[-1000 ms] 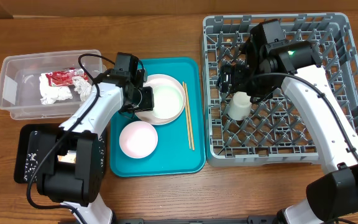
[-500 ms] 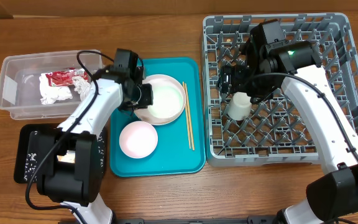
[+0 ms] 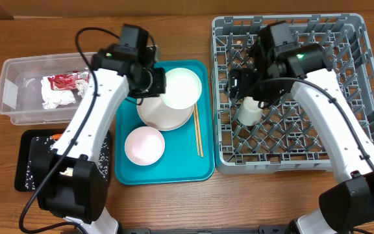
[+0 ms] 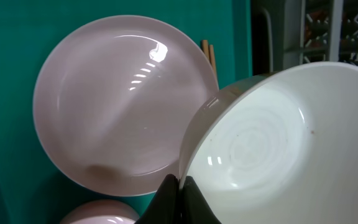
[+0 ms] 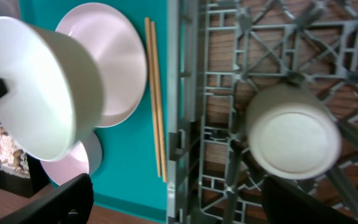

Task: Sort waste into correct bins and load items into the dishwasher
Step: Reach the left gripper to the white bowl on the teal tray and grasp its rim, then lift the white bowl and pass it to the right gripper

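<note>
- The white bowl (image 3: 183, 87) hangs tilted in the air over the far right part of the teal tray (image 3: 203, 172), and the left claw (image 4: 180, 191) is clamped on its rim
- Below the bowl, a large pale pink plate (image 3: 161, 116) lies flat on the tray; from overhead, the bowl covers the plate's far edge
- A small pink bowl (image 3: 143, 144) sits close in front of the large plate
- The chopsticks (image 3: 198, 133) lie side by side just inside the tray's right rim, beside the large plate's edge
- Bare teal floor shows at the tray's front right corner and along its front edge
- The tray's right rim runs just beside the left wall of the grey dish rack (image 3: 369, 78); I cannot tell whether they touch
- Wooden counter (image 3: 174, 201) lies bare in front of the tray
- In the rack, one white cup (image 3: 249, 112) stands upside down near the left wall, and the right claw (image 5: 179, 202) hovers over it with its jaws spread wide
- Left of the tray, the clear tub (image 3: 6, 97) holds crumpled white napkins (image 3: 56, 97) and a red wrapper (image 3: 65, 80)
- The black tray (image 3: 26, 166) lies in front of the tub, speckled with pale scraps and partly hidden by the left arm
</note>
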You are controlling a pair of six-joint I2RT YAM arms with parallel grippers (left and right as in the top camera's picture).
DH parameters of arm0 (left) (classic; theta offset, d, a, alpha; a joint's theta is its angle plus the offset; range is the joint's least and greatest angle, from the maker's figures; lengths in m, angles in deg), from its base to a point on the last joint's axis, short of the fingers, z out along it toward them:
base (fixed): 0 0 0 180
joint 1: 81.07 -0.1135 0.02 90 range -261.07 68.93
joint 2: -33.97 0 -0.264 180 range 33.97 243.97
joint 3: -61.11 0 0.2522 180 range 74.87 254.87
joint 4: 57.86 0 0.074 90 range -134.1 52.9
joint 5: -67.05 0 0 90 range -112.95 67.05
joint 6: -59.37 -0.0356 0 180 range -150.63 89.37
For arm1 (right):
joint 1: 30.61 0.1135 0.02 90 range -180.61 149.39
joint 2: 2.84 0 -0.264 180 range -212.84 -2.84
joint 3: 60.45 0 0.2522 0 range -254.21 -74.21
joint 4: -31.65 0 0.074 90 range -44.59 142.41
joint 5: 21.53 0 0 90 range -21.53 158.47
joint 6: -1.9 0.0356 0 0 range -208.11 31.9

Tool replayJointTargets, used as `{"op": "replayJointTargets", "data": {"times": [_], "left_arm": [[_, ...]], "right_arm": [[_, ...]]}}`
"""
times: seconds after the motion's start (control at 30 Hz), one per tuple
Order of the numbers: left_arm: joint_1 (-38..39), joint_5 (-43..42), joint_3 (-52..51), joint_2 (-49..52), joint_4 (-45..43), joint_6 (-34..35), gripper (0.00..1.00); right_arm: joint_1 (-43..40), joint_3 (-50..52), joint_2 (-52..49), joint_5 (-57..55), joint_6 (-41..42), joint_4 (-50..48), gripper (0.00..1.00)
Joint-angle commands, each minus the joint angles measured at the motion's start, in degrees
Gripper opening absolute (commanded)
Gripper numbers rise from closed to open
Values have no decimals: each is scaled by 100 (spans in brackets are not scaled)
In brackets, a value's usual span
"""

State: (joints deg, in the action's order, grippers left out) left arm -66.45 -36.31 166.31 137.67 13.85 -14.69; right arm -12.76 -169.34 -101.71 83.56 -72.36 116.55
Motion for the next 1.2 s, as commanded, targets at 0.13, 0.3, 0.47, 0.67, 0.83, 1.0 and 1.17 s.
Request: {"op": "replayJointTargets", "data": {"times": [0.13, 0.3, 0.47, 0.67, 0.83, 1.0, 1.17], "left_arm": [[203, -125, 98, -107, 50, -48, 5], [203, -219, 98, -107, 120, -52, 4], [203, -507, 98, -107, 138, -72, 4], [205, -776, 98, -107, 133, -72, 4], [254, -785, 98, -107, 136, -72, 4], [278, -782, 98, -107, 133, -72, 4], [278, -780, 98, -107, 133, -72, 4]], "right_arm": [[704, 24, 48, -444, 52, -299, 80], [844, 111, 42, -802, 52, -525, 78], [846, 146, -28, -798, 55, -754, 61], [846, 149, -157, -732, 76, -809, 52], [846, 149, -310, -730, 79, -802, 48], [846, 149, -365, -595, 76, -835, 35], [846, 149, -365, -577, 79, -933, 23]]}}
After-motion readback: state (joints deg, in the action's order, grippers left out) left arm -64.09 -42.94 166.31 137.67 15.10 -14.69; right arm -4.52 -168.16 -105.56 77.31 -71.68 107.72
